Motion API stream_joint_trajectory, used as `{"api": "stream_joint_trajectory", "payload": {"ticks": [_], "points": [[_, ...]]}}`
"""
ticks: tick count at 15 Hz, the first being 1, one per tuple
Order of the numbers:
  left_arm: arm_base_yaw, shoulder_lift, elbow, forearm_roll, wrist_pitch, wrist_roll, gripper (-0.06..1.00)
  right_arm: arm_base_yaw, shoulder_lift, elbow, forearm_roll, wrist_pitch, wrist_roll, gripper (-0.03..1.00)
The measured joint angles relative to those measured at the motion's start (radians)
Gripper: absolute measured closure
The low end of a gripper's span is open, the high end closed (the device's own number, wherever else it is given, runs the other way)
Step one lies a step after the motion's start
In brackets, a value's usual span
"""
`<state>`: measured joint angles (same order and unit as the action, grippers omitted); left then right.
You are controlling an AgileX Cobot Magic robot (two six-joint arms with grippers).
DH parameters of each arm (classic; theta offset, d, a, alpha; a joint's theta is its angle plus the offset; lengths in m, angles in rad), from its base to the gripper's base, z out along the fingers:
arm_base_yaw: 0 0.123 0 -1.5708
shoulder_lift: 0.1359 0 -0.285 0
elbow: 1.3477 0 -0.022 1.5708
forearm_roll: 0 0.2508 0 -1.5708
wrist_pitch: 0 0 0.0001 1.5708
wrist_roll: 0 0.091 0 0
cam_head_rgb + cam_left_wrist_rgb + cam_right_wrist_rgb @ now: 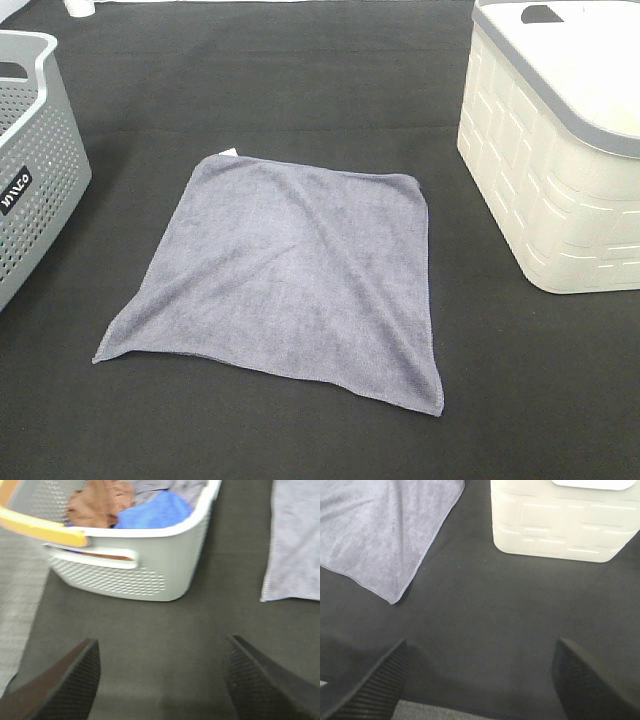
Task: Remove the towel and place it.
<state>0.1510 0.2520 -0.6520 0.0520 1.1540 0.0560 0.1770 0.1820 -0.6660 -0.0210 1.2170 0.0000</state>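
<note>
One towel (290, 275) flat between two baskets, grey (35, 160) and cream (545, 170); left gripper (160, 680) and right gripper (480, 680) both spread, empty.

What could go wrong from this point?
1. The towel lies flat on the dark mat, so a pinch may slip off or catch the mat too.
2. Lifted by one corner, it could drape and snag the grey basket or the cream bin.
</note>
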Motion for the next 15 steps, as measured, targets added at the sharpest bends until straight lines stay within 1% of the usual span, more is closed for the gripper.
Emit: {"api": "stream_joint_trajectory", "payload": {"ticks": [4, 7, 9, 11, 12, 15], "points": [[-0.007, -0.111, 0.062, -0.020, -0.025, 0.009, 0.29, 0.000, -0.108, 0.086, 0.000, 0.001, 0.000, 0.20], [-0.007, -0.249, 0.102, -0.022, -0.026, 0.012, 0.29, 0.000, -0.186, 0.144, 0.004, 0.004, 0.000, 0.20], [-0.007, -0.257, 0.112, -0.037, -0.031, 0.012, 0.29, 0.000, -0.186, 0.160, 0.021, 0.004, 0.000, 0.21], [-0.007, -0.257, 0.131, -0.043, -0.057, 0.000, 0.29, 0.000, -0.186, 0.162, 0.021, 0.004, -0.006, 0.21], [-0.007, -0.257, 0.131, -0.043, -0.058, -0.006, 0.29, 0.000, -0.186, 0.168, 0.021, -0.005, -0.014, 0.21], [-0.007, -0.257, 0.131, -0.041, -0.064, -0.038, 0.29, 0.000, -0.186, 0.202, 0.021, -0.095, -0.029, 0.21]]}}
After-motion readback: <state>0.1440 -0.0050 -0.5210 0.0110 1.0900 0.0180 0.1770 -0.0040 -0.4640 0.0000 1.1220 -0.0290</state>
